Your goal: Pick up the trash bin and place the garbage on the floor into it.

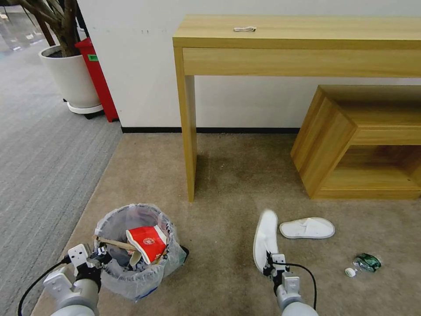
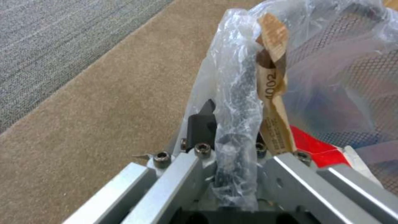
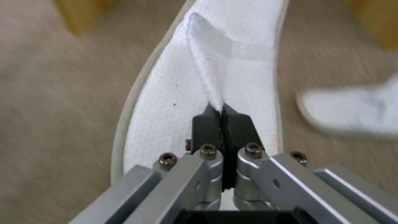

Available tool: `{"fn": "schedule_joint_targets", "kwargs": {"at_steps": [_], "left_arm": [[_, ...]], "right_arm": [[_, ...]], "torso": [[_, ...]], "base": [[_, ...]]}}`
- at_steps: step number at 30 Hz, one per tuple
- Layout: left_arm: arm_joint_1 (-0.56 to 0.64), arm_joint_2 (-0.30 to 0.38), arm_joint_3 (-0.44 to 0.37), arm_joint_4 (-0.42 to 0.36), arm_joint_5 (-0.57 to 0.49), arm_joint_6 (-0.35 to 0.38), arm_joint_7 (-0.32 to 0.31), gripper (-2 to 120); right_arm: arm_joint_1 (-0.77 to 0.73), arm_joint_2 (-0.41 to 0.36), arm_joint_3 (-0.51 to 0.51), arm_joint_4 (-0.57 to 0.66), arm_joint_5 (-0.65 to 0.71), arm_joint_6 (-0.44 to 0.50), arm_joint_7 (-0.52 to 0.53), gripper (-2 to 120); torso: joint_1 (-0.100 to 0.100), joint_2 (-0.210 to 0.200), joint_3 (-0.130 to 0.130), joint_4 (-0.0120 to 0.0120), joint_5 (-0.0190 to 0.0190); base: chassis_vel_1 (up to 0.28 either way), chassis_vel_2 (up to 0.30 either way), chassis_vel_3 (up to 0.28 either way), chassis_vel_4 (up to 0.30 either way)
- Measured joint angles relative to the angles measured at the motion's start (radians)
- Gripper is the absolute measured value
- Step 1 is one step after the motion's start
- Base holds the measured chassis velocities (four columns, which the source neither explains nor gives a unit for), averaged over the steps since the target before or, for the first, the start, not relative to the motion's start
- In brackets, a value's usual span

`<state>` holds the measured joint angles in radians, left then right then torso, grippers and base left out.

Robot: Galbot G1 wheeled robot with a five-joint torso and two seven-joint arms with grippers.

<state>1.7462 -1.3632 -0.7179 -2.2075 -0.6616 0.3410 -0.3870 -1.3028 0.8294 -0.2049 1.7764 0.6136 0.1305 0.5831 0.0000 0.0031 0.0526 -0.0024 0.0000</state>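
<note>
Right gripper pinching a white slipper by its strap, seen close from the wrist. Left gripper clamped on the trash bin rim, near left on the floor; inside, red cup, twisted brown printed paper.

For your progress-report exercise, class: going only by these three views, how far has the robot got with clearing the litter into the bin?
Done: the left gripper is clamped on the rim of the trash bin, which already holds a red-white paper cup and a twisted brown printed paper wrapper.
In hand: the right gripper pinches one white slipper.
Left: the second slipper, the crushed green bottle and its white cap lie on the beige carpet.
</note>
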Motion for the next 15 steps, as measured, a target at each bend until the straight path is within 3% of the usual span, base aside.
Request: {"fn": "schedule_joint_targets", "kwargs": {"at_steps": [10, 15], "left_arm": [[0.013, -0.011, 0.003, -0.011, 0.013, 0.0, 0.0, 1], [0.03, -0.011, 0.004, -0.035, 0.013, 0.008, -0.001, 1]], "right_arm": [[0.03, -0.067, -0.011, 0.125, -0.066, 0.15, -0.16, 0], [0.144, -0.108, -0.068, 0.193, -0.066, 0.204, -0.226, 0]], "torso": [[0.0, 0.0, 0.0, 0.0001, 0.0], [0.0, 0.0, 0.0, 0.0002, 0.0]], "base": [[0.0, 0.0, 0.0, 0.0], [0.0, 0.0, 0.0, 0.0]]}}
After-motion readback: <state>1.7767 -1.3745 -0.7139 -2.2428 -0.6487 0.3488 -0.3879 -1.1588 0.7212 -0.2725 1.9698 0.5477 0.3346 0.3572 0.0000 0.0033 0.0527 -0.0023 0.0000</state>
